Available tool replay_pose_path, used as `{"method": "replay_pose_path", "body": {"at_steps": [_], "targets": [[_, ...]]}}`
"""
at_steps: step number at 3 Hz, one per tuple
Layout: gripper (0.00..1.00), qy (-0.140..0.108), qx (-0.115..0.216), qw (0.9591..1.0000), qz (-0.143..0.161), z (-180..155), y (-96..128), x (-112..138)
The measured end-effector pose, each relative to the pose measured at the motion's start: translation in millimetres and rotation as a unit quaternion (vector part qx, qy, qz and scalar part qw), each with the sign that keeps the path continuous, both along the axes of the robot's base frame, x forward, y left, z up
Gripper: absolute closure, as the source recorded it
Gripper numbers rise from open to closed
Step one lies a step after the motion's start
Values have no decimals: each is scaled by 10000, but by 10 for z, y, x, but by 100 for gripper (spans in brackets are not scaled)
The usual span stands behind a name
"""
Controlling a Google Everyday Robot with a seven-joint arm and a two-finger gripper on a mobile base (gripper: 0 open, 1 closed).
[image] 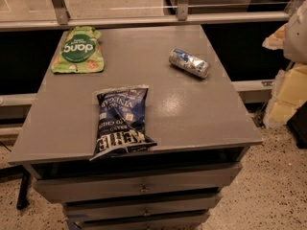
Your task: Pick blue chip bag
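Note:
The blue chip bag (121, 121) lies flat near the front left of the grey cabinet top (192, 114). It is dark navy foil with white lettering, and its lower end reaches the front edge. My gripper (283, 94) shows as pale, cream-coloured parts at the right edge of the camera view. It is off the table's right side, well apart from the bag and touching nothing.
A green "dang" pouch (77, 51) lies at the back left. A small silver-blue can (190, 63) lies on its side at the back right. A metal rail (144, 19) runs behind the top, and drawers (144, 188) sit below the front edge.

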State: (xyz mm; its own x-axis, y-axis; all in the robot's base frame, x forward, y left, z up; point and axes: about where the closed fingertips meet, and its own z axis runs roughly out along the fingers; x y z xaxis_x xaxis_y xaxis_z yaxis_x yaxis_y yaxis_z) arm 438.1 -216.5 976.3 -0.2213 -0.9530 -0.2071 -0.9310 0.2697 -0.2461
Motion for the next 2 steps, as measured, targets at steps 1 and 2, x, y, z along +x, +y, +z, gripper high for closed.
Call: {"method": "replay_pose_path", "body": {"at_steps": [1, 2], "targets": [[0, -20, 16, 10000, 1, 6, 14, -1], [0, 30, 445, 9990, 1, -72, 254, 2]]}}
